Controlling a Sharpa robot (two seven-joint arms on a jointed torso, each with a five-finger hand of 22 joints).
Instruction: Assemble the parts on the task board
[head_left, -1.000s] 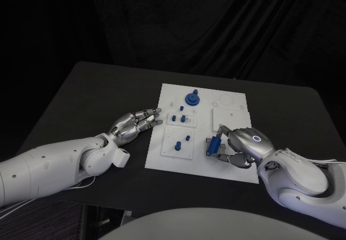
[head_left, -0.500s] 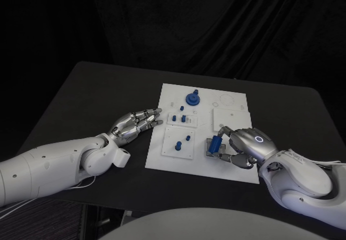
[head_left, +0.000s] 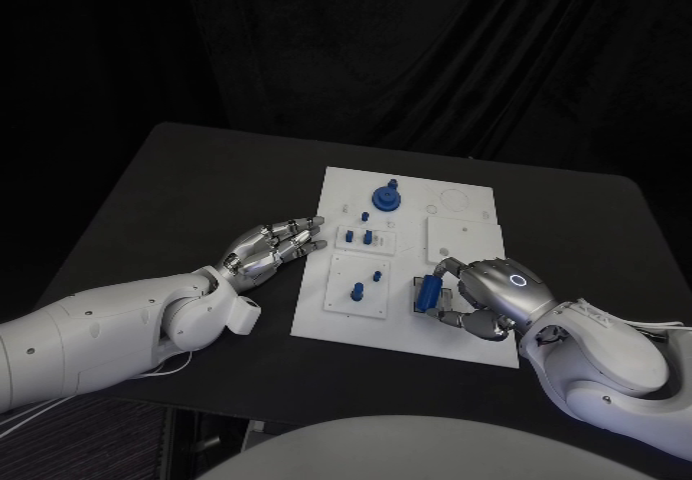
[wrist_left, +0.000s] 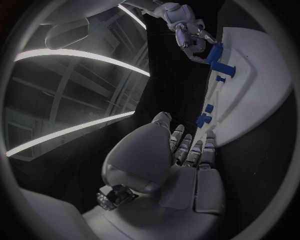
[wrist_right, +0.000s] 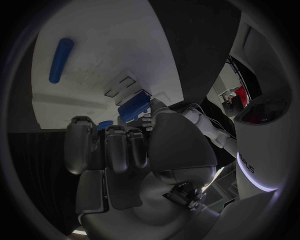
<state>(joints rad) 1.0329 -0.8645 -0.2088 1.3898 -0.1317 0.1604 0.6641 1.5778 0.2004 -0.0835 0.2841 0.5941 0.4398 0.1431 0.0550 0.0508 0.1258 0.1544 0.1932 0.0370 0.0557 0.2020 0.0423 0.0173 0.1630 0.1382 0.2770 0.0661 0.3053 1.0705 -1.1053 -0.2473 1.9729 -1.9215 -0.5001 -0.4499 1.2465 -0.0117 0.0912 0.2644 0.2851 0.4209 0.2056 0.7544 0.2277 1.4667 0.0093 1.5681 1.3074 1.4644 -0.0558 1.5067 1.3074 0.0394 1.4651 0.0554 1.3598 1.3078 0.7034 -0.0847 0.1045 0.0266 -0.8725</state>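
The white task board lies mid-table. My right hand sits at its near right part and grips a blue block between thumb and curled fingers. The right wrist view shows the same block at my right hand, with a blue cylinder standing upright on the board beyond. My left hand lies at the board's left edge, fingers stretched out and holding nothing. A round blue knob stands at the far side. Small blue pegs and another peg stand in the board's left plates.
The black table stretches wide to the left of the board and beyond it. In the left wrist view my left hand points along the board's edge, and my right hand with the blue block shows at the far end.
My right hand has hardly moved and its fingers have curled tighter round the blue block. The left hand has not moved.
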